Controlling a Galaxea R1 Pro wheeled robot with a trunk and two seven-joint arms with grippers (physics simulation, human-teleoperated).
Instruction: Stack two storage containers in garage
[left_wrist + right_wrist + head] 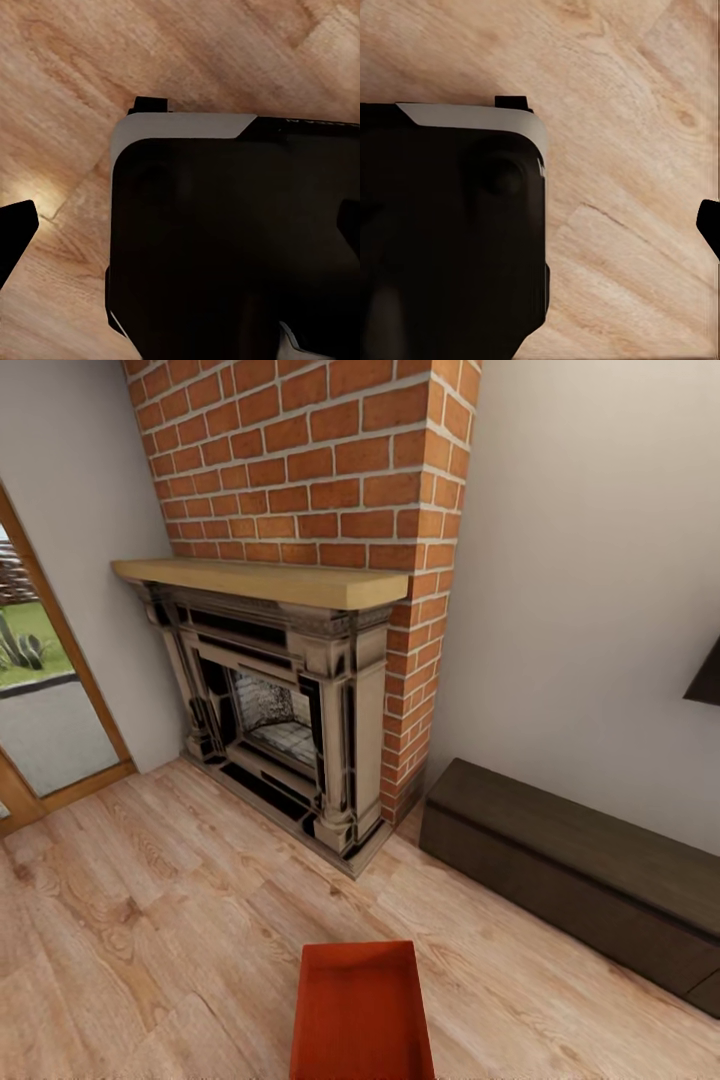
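orange-red storage container (362,1010), long axis toward fireplace (285,705)

I am in a home – a living room.

I see a red brick chimney (330,460) over a fireplace (280,720) with a wood shelf (265,582), a light wood floor (150,920), a long dark bench (580,870) by the wall – and a glass door (40,700) to a garden.

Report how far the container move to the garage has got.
Nothing looks done yet. One orange-red storage container sits on the light wood plank flooring just ahead of the robot, in front of the brick fireplace and the dark low bench, so this is the living room. Carrying both containers to the garage and stacking them remain.
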